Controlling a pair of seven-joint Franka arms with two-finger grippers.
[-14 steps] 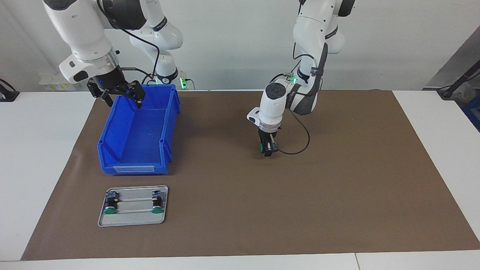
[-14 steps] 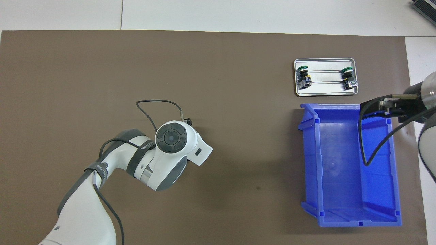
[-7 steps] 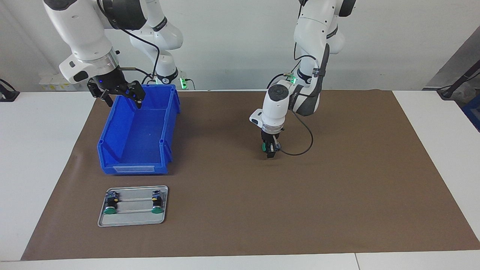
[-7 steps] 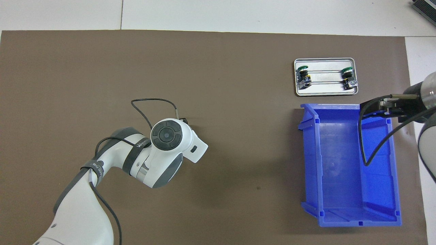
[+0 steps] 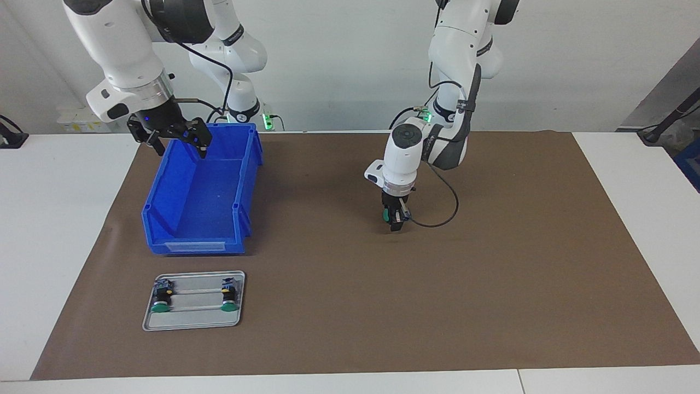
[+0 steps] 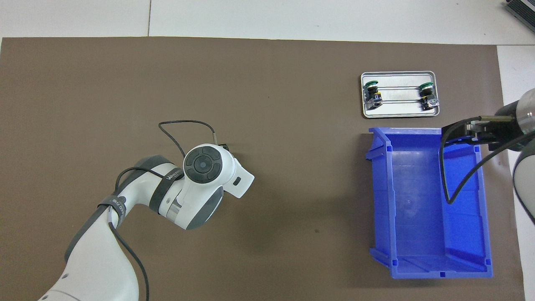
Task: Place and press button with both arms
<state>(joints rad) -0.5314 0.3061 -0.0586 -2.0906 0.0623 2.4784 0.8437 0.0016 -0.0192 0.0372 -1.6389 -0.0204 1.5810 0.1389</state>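
My left gripper (image 5: pixel 395 218) pinches the button (image 5: pixel 389 214), its green cap on edge, low over the mat's middle. My right gripper (image 5: pixel 174 141), fingers spread, hangs over the bin's rim.

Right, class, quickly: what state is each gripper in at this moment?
Left gripper: shut on the button, low over the brown mat.
Right gripper: open, empty, over the blue bin.
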